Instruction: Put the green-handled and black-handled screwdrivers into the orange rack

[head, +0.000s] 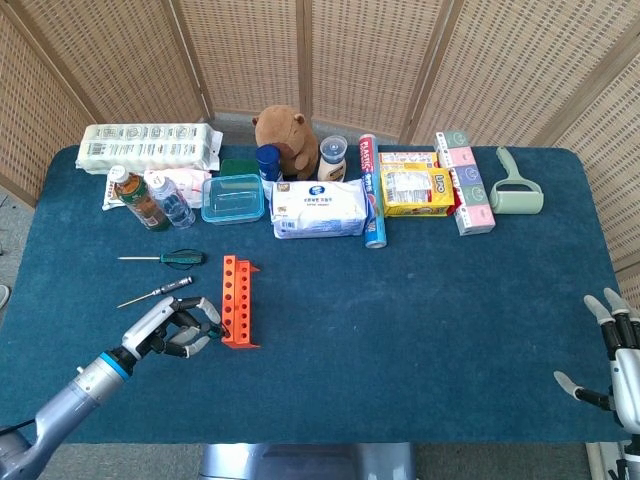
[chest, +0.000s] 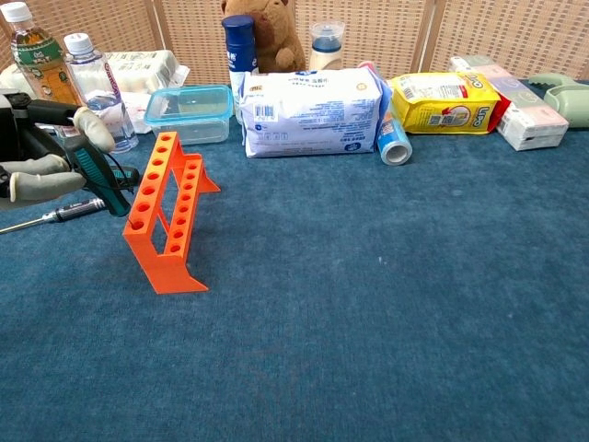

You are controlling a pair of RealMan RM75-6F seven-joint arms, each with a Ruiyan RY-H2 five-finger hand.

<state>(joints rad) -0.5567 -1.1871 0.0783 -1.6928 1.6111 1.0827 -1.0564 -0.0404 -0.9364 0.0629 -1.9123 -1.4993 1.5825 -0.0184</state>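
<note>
The orange rack (head: 238, 300) (chest: 171, 217) stands left of the table's middle. Just left of its near end, my left hand (head: 168, 333) (chest: 44, 158) grips a green-handled screwdriver (chest: 96, 176). The tool is tilted, its tip at the nearest hole of the rack's top rail. A second green-handled screwdriver (head: 180, 258) lies flat farther back. The black-handled screwdriver (head: 168, 288) (chest: 70, 211) lies between it and my hand. My right hand (head: 614, 368) hovers at the table's near right corner, fingers apart and holding nothing.
Along the back stand bottles (head: 145, 200), a clear lidded box (head: 232, 198), a white wipes pack (head: 320, 208), a plush toy (head: 285, 135), a blue can (head: 372, 195), a yellow pack (head: 415, 188), boxes (head: 465, 180) and a lint roller (head: 515, 190).
</note>
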